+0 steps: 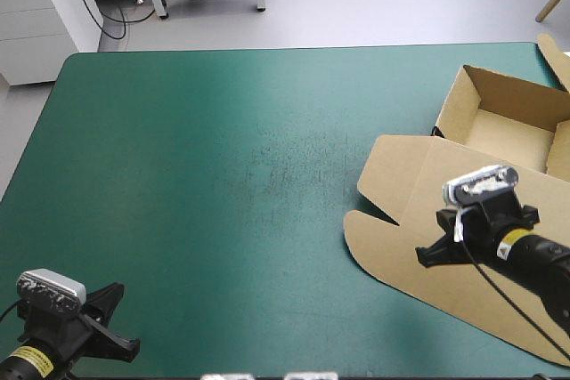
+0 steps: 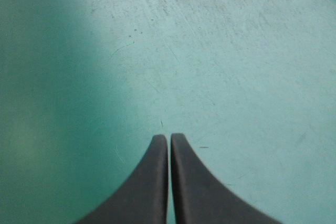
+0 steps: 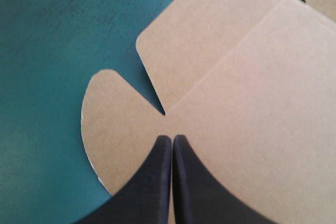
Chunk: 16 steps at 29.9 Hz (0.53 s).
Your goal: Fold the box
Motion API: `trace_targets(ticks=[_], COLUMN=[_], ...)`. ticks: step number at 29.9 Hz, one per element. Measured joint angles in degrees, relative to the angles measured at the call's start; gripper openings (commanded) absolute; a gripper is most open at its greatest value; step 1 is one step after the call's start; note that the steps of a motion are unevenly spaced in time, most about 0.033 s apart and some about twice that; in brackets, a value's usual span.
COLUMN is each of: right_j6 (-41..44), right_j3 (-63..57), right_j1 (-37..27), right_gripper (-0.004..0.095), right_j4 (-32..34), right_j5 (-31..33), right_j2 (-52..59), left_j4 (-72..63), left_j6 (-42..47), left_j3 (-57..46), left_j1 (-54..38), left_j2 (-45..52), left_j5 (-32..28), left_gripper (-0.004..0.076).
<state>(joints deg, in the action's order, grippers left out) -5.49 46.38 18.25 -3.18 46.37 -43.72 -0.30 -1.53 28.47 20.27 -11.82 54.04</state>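
Lying beneath the right jaws: box (image 3: 236,103)

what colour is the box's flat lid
The box lid is plain brown, without print; it shows best in the right wrist view.

The table's cover (image 1: 178,131) is teal-green all over and plain, except for a patch of fine dark scuffs (image 1: 285,162) near its middle. Close under the left gripper (image 2: 169,139) the same teal-green shows thin hairline scratches and a few small dark specks. The box (image 1: 427,211) is an even brown board with no print or pattern. Its inside looks lighter on the floor and darker along one shadowed wall. The fingers of the left gripper are flat black, and so are those of the right gripper (image 3: 171,139), dark against the brown board.
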Motion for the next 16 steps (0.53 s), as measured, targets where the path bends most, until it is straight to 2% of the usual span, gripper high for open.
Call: trace_targets(ticks=[7, 16], right_j6=[0.32, 0.37], right_j3=[-14.11, -21.67], right_j1=[0.30, 0.30], right_gripper=[-0.0016, -0.0016], right_j4=[0.17, 0.17], right_j5=[-3.49, -5.60], right_j2=[10.63, 17.66], left_j4=[0.30, 0.30], left_j6=[0.05, 0.17], left_j3=[0.00, 0.00], left_j1=[0.00, 0.00], left_j2=[0.00, 0.00], left_j5=[0.00, 0.00], left_gripper=[-0.0008, -0.0008])
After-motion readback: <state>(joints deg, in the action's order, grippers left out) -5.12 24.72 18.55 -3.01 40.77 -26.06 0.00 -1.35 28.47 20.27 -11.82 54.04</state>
